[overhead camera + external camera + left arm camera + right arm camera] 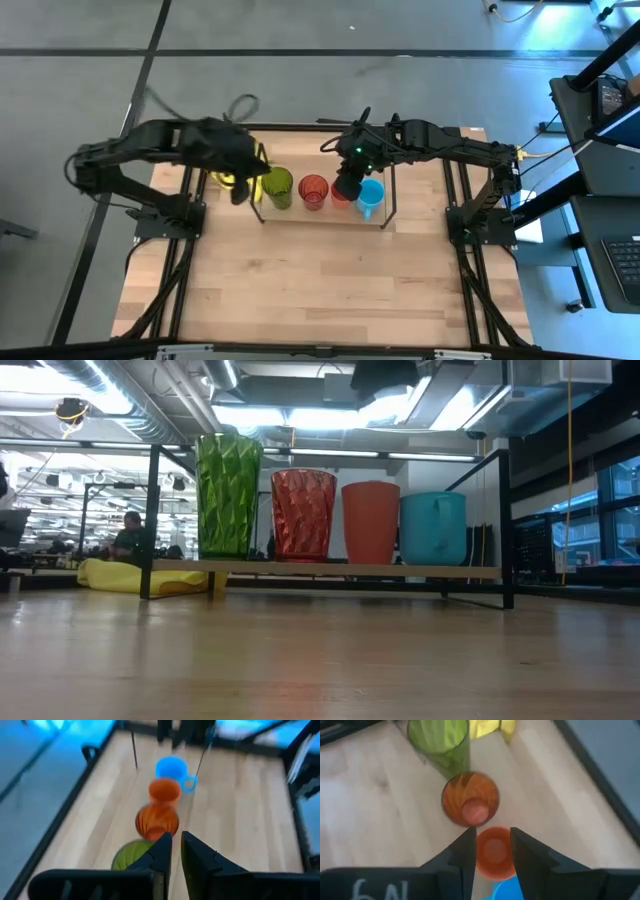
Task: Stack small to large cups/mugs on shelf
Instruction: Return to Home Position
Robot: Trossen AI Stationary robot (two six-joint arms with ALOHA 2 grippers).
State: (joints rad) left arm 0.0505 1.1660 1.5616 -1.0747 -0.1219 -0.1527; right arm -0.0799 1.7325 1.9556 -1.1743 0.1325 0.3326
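Note:
Four cups stand upright in a row on the shelf board (pixel 330 569). From the table's left they are the green tumbler (pixel 228 497), the orange-red tumbler (pixel 303 515), the short red cup (pixel 370 522) and the light blue mug (pixel 433 528). My right gripper (pixel 493 851) is open and hangs above the short red cup (pixel 493 851), clear of its rim; its dark body shows at the top of the low view (pixel 385 375). My left gripper (pixel 176 851) is shut. It hovers just left of the green tumbler (pixel 277 187) and touches nothing.
A yellow cloth (pixel 130 575) lies on the table beside the shelf's left wire frame (pixel 150 520), under my left arm. The right wire frame (pixel 508 525) stands past the mug. Bare tabletop (pixel 320 280) stretches toward the near edge. A person sits far off in the room (pixel 128 535).

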